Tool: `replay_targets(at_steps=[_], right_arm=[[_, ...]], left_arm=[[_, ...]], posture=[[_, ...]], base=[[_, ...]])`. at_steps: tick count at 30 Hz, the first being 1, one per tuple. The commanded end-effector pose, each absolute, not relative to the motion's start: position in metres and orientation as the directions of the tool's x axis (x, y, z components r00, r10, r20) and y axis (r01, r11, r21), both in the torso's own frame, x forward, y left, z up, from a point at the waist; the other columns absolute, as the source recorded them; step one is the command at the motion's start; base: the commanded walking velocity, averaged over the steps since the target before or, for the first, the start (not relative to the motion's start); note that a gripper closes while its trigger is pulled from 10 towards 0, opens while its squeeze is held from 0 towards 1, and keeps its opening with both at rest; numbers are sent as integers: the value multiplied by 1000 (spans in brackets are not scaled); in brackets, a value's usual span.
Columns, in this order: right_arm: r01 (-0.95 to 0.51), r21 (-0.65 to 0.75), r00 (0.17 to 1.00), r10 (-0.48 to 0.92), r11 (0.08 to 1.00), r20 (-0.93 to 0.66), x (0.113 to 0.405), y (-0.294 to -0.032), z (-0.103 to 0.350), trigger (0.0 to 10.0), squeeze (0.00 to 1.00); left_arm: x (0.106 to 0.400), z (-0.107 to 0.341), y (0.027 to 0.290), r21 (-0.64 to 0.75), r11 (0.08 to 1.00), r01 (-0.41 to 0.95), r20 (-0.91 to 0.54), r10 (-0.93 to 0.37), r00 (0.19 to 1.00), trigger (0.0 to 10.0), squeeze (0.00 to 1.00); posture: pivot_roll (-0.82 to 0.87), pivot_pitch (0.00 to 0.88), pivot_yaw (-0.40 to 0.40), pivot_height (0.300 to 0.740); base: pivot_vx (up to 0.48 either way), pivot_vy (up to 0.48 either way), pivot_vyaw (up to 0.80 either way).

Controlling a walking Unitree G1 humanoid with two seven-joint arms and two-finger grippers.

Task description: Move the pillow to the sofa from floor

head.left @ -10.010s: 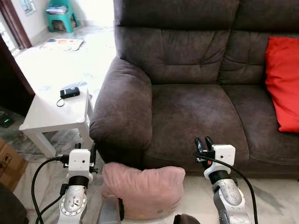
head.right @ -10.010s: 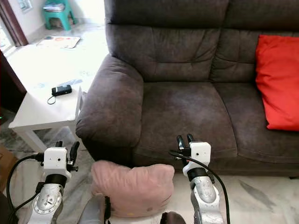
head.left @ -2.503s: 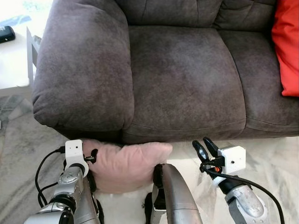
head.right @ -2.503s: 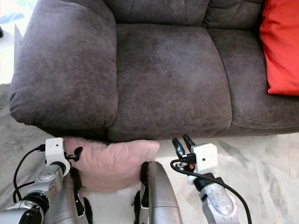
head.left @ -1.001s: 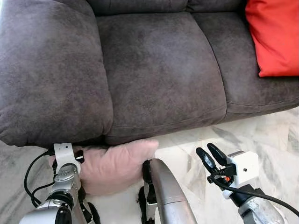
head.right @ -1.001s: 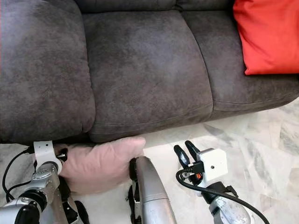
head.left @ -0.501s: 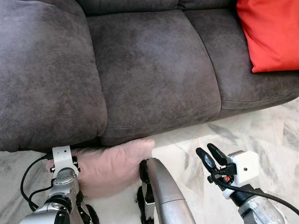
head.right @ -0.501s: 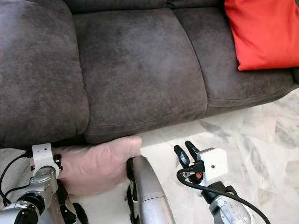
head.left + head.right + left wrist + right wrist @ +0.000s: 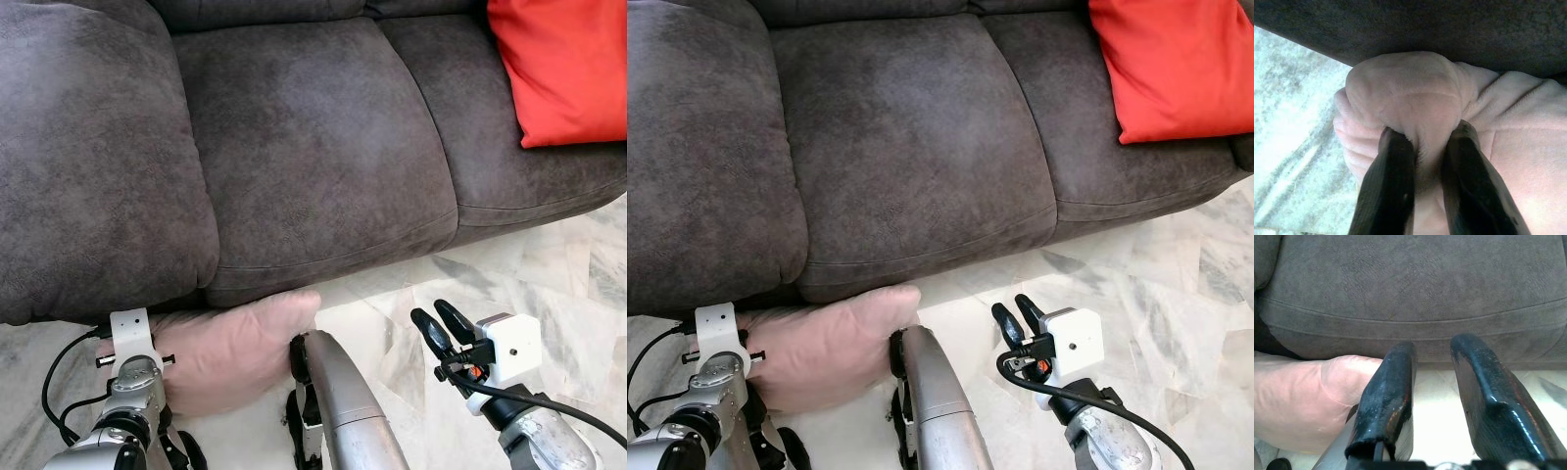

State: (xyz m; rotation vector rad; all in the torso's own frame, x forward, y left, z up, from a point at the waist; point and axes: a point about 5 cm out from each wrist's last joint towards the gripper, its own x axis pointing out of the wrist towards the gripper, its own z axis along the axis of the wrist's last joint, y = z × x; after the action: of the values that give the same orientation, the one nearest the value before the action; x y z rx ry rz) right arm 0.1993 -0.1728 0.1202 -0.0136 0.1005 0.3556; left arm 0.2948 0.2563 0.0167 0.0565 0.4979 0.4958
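Observation:
A pink pillow (image 9: 235, 345) lies on the floor, tucked against the base of the dark brown sofa (image 9: 313, 147) below its armrest. My left gripper (image 9: 1427, 133) is at the pillow's left corner and shut on a bunched fold of the pink fabric (image 9: 1405, 93). In the left eye view its white wrist block (image 9: 130, 330) sits beside the pillow, and the fingers are hidden against it. My right gripper (image 9: 439, 323) hovers open above the floor, to the right of the pillow, with nothing between its fingers (image 9: 1396, 382).
A red cushion (image 9: 558, 69) rests on the sofa's right seat. My silver leg (image 9: 338, 397) stands just right of the pillow. Pale marble floor (image 9: 549, 264) stretches to the right in front of the sofa.
The camera has dipped and turned right, so the sofa has slid left in the picture. My left gripper stays at the pillow's corner. The right gripper has hardly moved.

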Motion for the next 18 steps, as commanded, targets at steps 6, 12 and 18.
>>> replay_targets(at_steps=[6,12,18], right_arm=[[-342,6,933,340,940,-114,197,-175,118,10000,0],[-340,12,934,340,940,-109,201,-172,114,10000,0],[-338,20,936,338,941,-100,207,-167,111,10000,0]], left_arm=[[272,-7,254,204,880,-430,-532,468,706,0,0],[271,-9,252,200,888,-414,-529,454,717,0,0],[271,-10,247,183,900,-395,-518,430,739,392,0]], posture=[[-182,448,-286,559],[-171,438,-274,559],[-155,426,-258,559]], base=[[0,0,0],[0,0,0],[0,0,0]])
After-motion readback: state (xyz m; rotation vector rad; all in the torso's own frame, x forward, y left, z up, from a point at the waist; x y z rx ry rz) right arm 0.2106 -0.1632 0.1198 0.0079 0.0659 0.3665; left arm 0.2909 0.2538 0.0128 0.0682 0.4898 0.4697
